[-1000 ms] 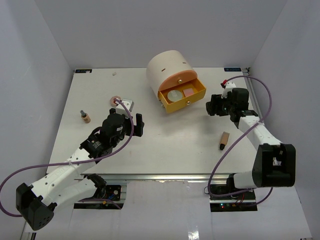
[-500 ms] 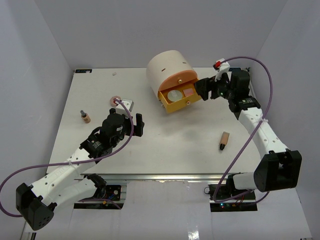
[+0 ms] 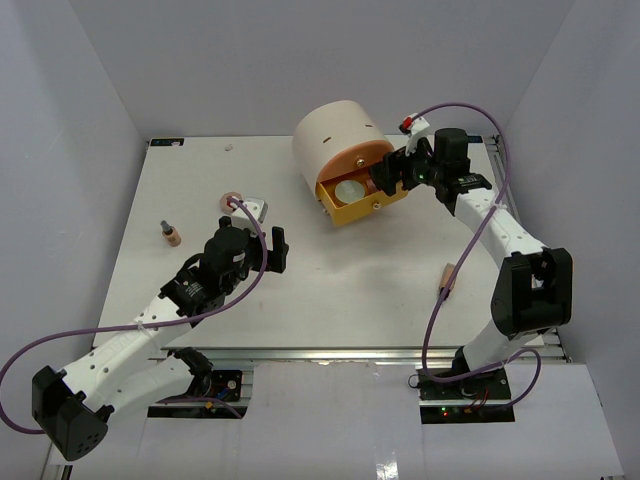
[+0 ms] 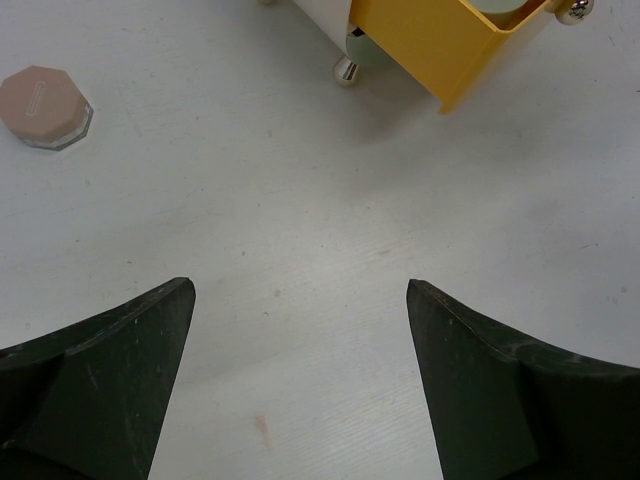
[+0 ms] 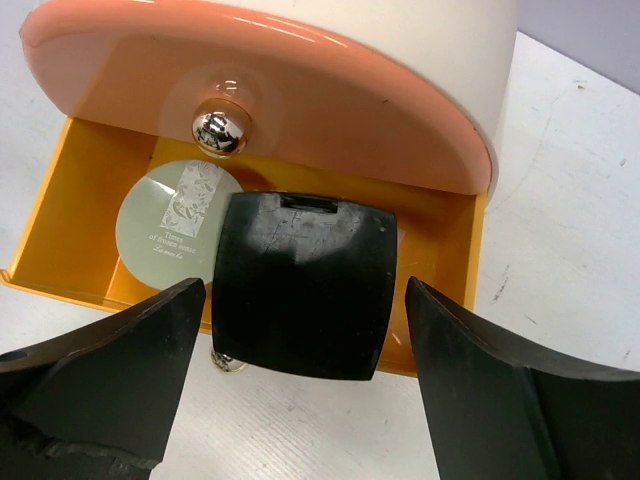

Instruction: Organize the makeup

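Top view, 12 o'clock = far edge of the table [image 3: 330,290].

9 o'clock: small tan bottle [image 3: 171,234] with a dark cap, alone on the white top.
10 o'clock: pink disc [image 3: 232,200], with the left arm's cable crossing it. A small pale part of the left gripper shows just at its 3 o'clock.

Slightly toward 9 o'clock of centre: left gripper [image 3: 277,250], over bare table. In the wrist view its fingers [image 4: 100,390] are spread wide with nothing between them. A pink eight-sided pot [image 4: 45,105] lies at 10 o'clock in that view, well apart from the fingers.

12–1 o'clock: cream drum [image 3: 335,135].
- The orange drawer [image 5: 300,90] is closed, with a silver knob [image 5: 218,128].
- The yellow drawer [image 3: 345,212] beneath it is pulled out toward 5 o'clock.
- The silver-white round compact [image 5: 178,225] lies flat in the yellow drawer, at 9 o'clock in the right wrist view.

Over the drawer's 3 o'clock half: right gripper [image 3: 383,178].
- The black square case [image 5: 303,285] sits between its two fingers, overlapping the compact's edge and the drawer's front wall.
- The fingers stand wide, and a thin strip of yellow shows between each fingertip and the case edge.
- The case is not pinched; it is free of the fingers.

4 o'clock: tan tube [image 3: 452,270] lying on the table, dark end toward the near edge. The right arm's cable crosses it. It is well apart from the drawer.
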Motion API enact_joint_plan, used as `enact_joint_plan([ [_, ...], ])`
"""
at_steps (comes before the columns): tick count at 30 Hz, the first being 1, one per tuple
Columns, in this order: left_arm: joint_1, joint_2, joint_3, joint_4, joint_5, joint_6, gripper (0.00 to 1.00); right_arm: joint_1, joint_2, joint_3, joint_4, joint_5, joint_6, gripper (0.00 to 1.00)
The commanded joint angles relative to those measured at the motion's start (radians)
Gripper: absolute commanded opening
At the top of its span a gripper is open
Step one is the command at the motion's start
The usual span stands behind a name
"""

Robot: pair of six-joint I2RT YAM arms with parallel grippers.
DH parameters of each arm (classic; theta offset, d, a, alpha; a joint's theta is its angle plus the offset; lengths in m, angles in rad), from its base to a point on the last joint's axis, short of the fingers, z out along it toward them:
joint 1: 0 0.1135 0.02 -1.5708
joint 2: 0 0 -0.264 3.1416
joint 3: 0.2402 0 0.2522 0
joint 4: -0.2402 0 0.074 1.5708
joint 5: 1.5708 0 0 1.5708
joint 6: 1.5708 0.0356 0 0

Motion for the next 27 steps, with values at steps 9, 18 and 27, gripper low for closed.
enact_joint_plan([
  [9,0.011,0.008,-0.009,0.024,-0.006,-0.009,0.98,0.007,-0.086,0.036,0.018,0.000,-0.037,0.90],
  [18,0.164,0.098,0.006,0.064,0.150,-0.060,0.98,-0.007,-0.486,-0.284,0.044,-0.138,-0.183,0.90],
  [27,0.488,0.459,0.188,0.055,0.324,-0.159,0.98,-0.051,-0.680,-0.523,-0.032,-0.447,-0.236,0.90],
])
